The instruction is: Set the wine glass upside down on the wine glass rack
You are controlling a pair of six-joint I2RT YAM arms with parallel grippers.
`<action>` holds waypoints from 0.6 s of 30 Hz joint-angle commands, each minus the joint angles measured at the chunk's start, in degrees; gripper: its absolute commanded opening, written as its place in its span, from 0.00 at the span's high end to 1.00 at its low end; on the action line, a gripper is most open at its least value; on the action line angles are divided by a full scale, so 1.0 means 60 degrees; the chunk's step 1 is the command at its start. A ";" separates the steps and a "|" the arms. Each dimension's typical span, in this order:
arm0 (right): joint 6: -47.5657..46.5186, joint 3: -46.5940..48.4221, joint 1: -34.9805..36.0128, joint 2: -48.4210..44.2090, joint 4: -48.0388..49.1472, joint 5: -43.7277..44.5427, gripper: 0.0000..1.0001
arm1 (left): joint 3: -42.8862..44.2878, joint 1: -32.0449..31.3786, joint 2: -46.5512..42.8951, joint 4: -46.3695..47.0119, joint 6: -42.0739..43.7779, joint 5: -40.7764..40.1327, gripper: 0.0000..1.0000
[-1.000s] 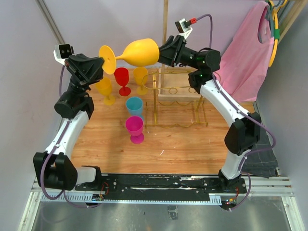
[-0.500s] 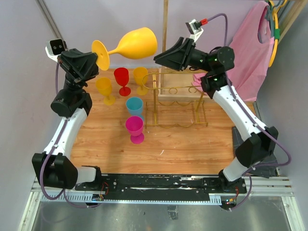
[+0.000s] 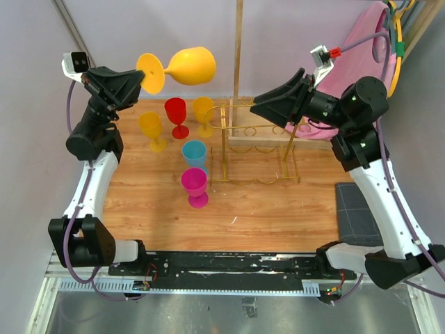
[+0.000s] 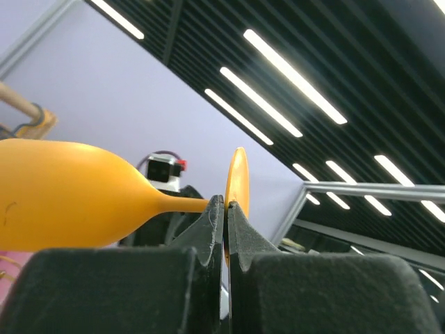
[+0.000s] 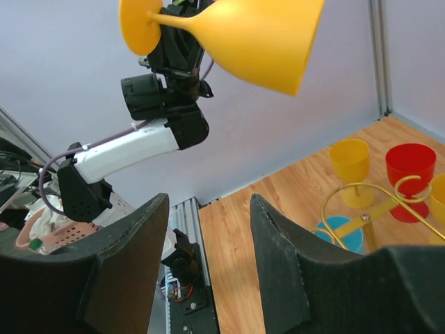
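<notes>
Both arms rise from the near edge of the wooden counter. The right arm bends high at the elbow and reaches leftward. Its end effector is parted about halfway and empty, seemingly above the wine glass rack. Farther back, the left arm stretches upward, its end effector clamped tight on the foot of the yellow wine glass. The glass is held sideways in the air, bowl pointing right.
</notes>
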 commanded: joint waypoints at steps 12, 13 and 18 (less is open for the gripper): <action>-0.2785 -0.0680 -0.0132 -0.2541 -0.3752 0.2412 0.49 | 0.2599 0.0220 0.0313 -0.9006 0.6949 0.1161 1.00; -0.2813 -0.0735 -0.0132 -0.2661 -0.3803 0.2430 0.49 | 0.2593 0.0224 0.0394 -0.9037 0.7026 0.1123 1.00; -0.2937 -0.0889 -0.0133 -0.2999 -0.4119 0.2579 0.49 | 0.2810 0.0128 0.1097 -0.9397 0.7269 0.1090 1.00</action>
